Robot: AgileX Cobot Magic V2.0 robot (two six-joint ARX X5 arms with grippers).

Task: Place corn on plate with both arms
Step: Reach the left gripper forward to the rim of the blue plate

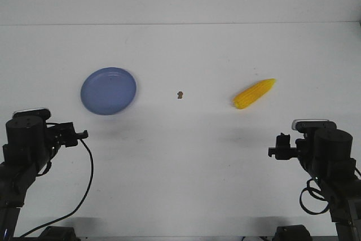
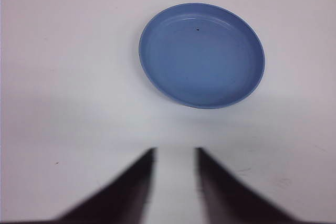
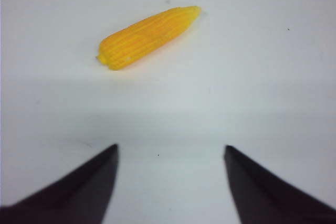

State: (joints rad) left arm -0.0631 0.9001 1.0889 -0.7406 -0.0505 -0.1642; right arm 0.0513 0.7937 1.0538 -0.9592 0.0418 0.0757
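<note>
Corn point(image 1: 255, 93) lies on the white bench point(image 1: 186, 162) toward its right edge, its tapered tip angled to the far right corner and its blunt end toward the centre. Toward the left edge rests the plate point(image 1: 109, 91), blue, round and holding nothing. Between them, near the bench centre, sits a tiny brown speck point(image 1: 180, 95). Each arm is at a near corner. Left gripper point(image 2: 176, 153): fingers slightly parted with a narrow gap, holding nothing, short of the plate. Right gripper point(image 3: 171, 150): fingers spread wide, holding nothing, short of the corn.
</note>
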